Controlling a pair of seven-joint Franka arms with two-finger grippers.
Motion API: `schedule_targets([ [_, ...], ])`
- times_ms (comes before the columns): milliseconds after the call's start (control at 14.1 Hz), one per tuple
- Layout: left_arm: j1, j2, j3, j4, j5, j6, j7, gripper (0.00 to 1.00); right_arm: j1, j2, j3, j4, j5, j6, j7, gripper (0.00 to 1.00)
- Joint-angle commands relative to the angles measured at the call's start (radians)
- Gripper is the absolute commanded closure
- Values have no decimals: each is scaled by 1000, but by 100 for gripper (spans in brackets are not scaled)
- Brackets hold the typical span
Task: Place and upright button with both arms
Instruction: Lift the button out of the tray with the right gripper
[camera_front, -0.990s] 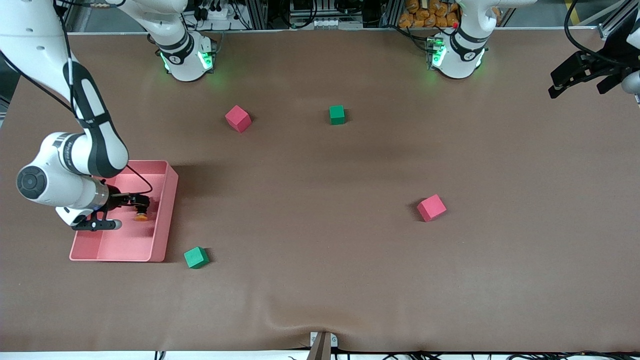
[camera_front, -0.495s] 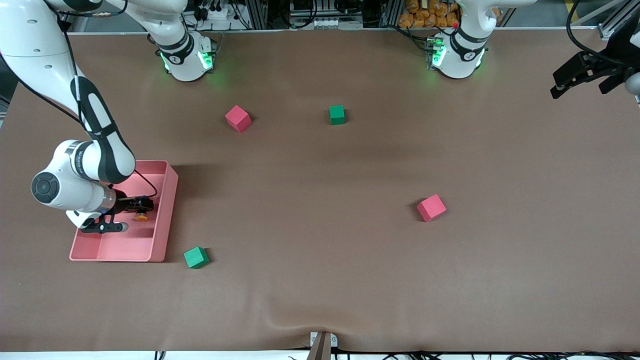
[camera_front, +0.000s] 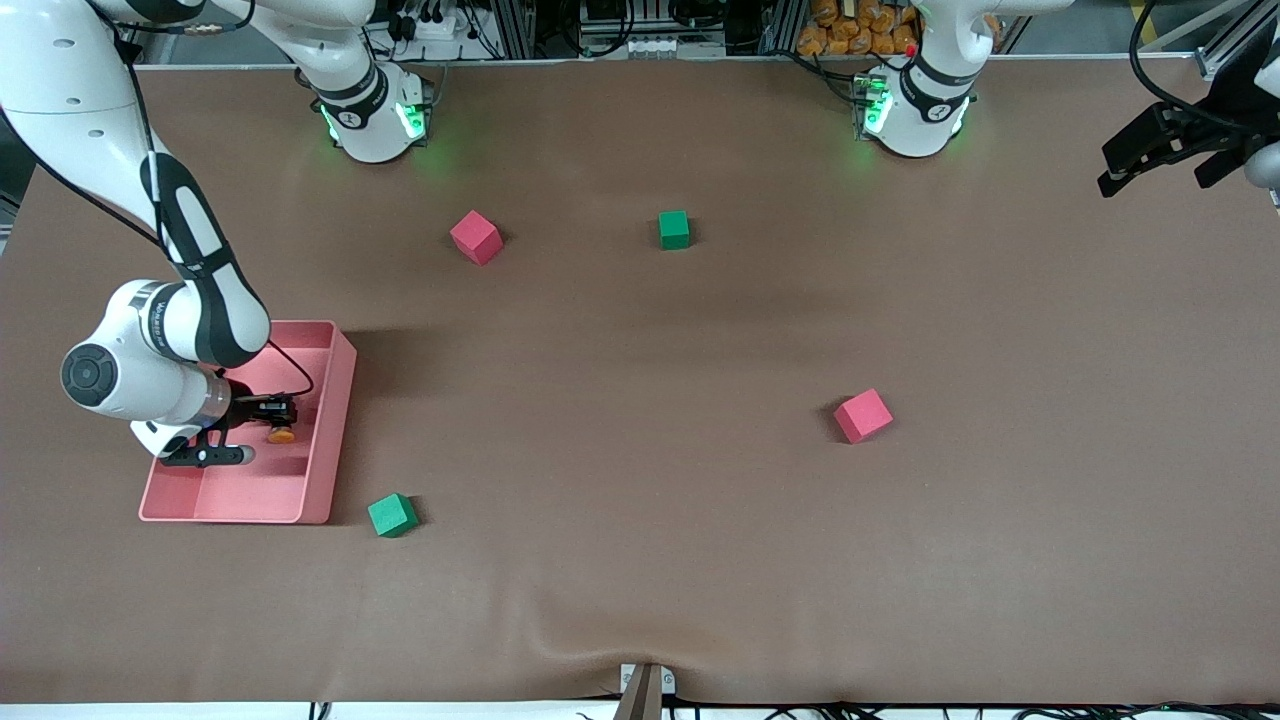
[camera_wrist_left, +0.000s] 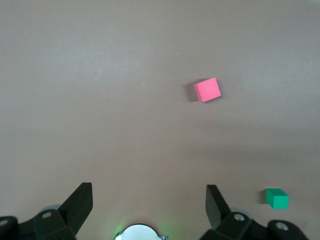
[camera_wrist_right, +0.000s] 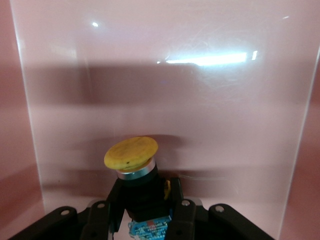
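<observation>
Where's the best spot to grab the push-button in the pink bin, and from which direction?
Take the push-button by its black blocky body, below the round cap, coming straight down from above. The flat body sides suit two fingers; the rounded cap would likely slip. The right gripper is shut on that body inside the pink bin. The left gripper waits open above the table.

The white right arm's wrist covers part of the shallow pink plastic tray (camera_front: 330, 420) at the frame's lower left. There the small orange-capped push-button (camera_front: 281, 433) shows only as an orange speck, its black body too small to make out. In the right wrist view the right gripper (camera_wrist_right: 145, 207) runs off the bottom edge. At the upper right edge the left gripper (camera_front: 1130, 165) is partly cut off.
</observation>
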Motion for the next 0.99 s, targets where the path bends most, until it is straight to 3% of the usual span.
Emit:
schedule_targets([
  [0, -3, 10, -2, 15, 11, -16, 18, 0, -16, 11, 13, 39, 10, -16, -28, 100],
  [141, -5, 11, -4, 15, 11, -14, 18, 0, -11, 2, 15, 108, 10, -124, -26, 100],
  [495, -5, 8, -5, 15, 9, -16, 18, 0, 41, -9, 16, 389, 14, -585, -19, 100],
  [707, -2, 2, -11, 15, 9, -17, 18, 0, 99, -24, 21, 505, 16, -727, 38, 100],
  [919, 0, -2, -11, 15, 9, -16, 19, 0, 193, -24, 44, 570, 55, -809, 272, 100],
])
